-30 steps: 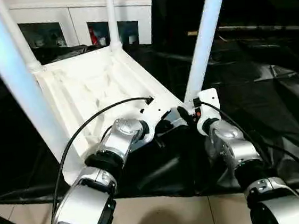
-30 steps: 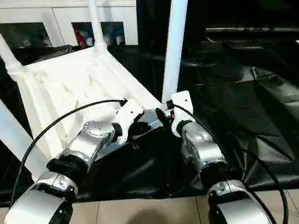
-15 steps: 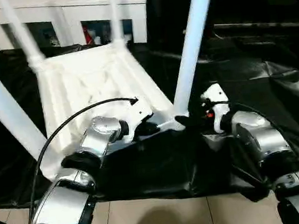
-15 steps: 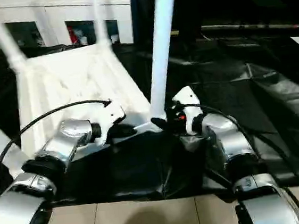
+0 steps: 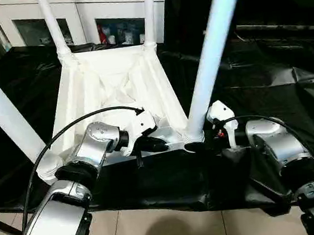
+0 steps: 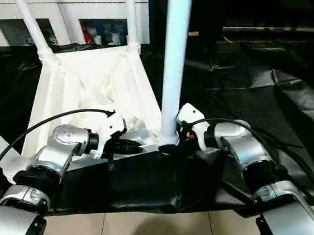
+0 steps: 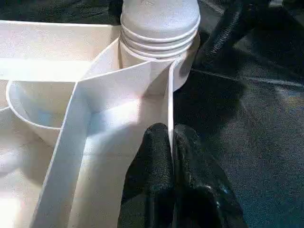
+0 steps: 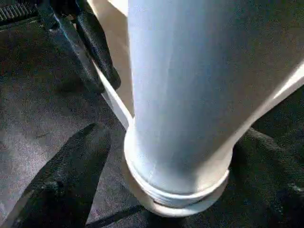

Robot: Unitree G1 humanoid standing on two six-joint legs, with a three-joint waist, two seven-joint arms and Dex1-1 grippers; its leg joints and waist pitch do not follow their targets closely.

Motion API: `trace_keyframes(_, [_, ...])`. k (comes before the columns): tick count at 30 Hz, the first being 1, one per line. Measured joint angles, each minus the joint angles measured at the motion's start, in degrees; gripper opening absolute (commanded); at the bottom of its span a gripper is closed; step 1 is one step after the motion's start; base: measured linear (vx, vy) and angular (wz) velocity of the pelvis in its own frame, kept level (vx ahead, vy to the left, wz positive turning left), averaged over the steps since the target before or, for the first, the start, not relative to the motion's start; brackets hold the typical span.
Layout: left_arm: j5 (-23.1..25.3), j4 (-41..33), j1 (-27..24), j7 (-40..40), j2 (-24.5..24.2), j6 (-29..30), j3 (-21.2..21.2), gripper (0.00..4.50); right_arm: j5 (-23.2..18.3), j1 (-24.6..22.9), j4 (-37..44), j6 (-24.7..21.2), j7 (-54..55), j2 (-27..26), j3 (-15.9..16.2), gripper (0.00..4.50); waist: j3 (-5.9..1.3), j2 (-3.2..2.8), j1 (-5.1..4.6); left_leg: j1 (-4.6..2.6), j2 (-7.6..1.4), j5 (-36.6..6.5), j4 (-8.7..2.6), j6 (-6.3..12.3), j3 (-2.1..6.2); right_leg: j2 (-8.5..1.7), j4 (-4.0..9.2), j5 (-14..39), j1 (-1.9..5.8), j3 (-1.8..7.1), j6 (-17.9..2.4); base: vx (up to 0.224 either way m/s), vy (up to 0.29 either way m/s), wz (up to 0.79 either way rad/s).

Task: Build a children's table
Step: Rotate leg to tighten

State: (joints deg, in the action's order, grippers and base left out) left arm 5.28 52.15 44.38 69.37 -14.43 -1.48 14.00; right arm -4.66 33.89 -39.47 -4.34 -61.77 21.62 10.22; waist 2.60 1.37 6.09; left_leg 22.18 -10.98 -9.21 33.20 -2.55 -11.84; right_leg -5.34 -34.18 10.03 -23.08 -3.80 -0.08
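The white tabletop (image 5: 114, 82) lies upside down on a black sheet, with four white legs standing up from its corner sockets. My left gripper (image 5: 159, 145) is shut on the thin near rim (image 7: 118, 80) close to the near-right socket, its black fingers (image 7: 156, 161) pinching the wall from both sides. The near-right leg (image 5: 212, 55) rises right beside that grip. My right gripper (image 8: 171, 142) stands open around this leg's base, one finger (image 8: 71, 175) on each side, apart from the leg.
Black sheeting (image 5: 264, 72) covers the floor around the table, with tiles (image 5: 169, 234) at the near edge. A white glass-fronted cabinet (image 5: 78, 13) stands behind. The near-left leg (image 5: 2, 111) and the two far legs (image 5: 51, 22) (image 5: 148, 11) stand tall in the work space.
The camera has shifted. My right forearm has swung out to the right and its gripper now meets the near-right leg's base from that side. The left gripper keeps its hold on the rim.
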Motion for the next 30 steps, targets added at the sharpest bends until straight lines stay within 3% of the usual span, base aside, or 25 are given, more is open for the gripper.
trace_keyframes(8, [0.0,-1.16,-0.65,1.23,-0.35,0.0,-0.01,0.0,-0.25,-0.01,-0.16,-0.04,-1.08,0.05,-0.37,2.86,0.0,0.0,0.25,0.0,0.0,0.0,0.0,0.0,-0.01,0.0,-0.01,0.0,0.0,0.0,0.01,0.0,0.0,0.0])
trace_keyframes(16, [0.11,-1.14,-0.72,0.63,-0.36,0.0,-0.01,0.0,-0.57,-0.3,-0.86,-0.16,0.1,-0.85,-1.38,2.76,0.0,0.0,0.15,-0.03,0.0,0.0,0.01,0.0,-0.02,0.0,-0.02,0.0,0.0,0.01,0.01,0.0,0.0,0.0])
trace_keyframes(20, [1.76,1.78,0.75,-11.27,3.1,0.72,-0.64,0.0,-1.23,0.08,-5.16,-0.03,15.35,-6.25,-6.6,2.75,-0.01,0.12,-0.88,-0.15,0.0,0.0,0.19,-0.02,-0.01,0.0,-0.25,-0.01,0.02,0.08,0.0,0.0,0.0,0.0])
trace_keyframes(24, [3.28,4.31,3.0,-25.42,9.92,5.82,-1.49,0.0,-1.79,0.43,-6.61,-1.08,37.4,-13.6,-12.67,2.75,-0.02,0.1,-1.4,-0.21,0.05,0.0,0.18,-0.03,-0.01,-0.01,-0.19,0.16,0.05,0.14,0.29,0.0,0.0,0.0])
trace_keyframes(30, [3.46,5.06,3.55,-30.15,12.55,7.25,-1.74,0.0,-0.31,0.52,-5.96,-1.22,45.54,-16.86,-13.53,2.75,-0.12,-0.06,-1.25,-0.22,0.07,0.0,0.12,-0.03,0.0,-0.01,-0.17,0.17,0.1,0.15,0.31,0.0,0.0,0.0])
